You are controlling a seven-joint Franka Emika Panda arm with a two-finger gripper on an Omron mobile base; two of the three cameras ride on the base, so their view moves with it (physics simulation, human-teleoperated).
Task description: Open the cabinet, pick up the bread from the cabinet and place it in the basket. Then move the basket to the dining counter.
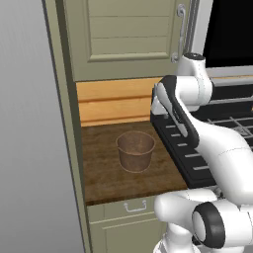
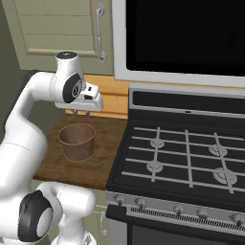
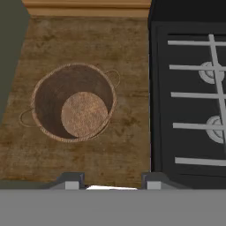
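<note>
Fingertips [image 3: 73,182] of my gripper [image 3: 110,182] stand apart, holding nothing, above the worktop [image 3: 128,145], with the empty basket [image 3: 74,102] below, cabinet [image 1: 128,34] door shut.

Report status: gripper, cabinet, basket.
Gripper empty, jaws part open, above the worktop. Cabinet door shut, handle untouched. Basket upright, empty, beside the stove. Nothing in the way.
</note>
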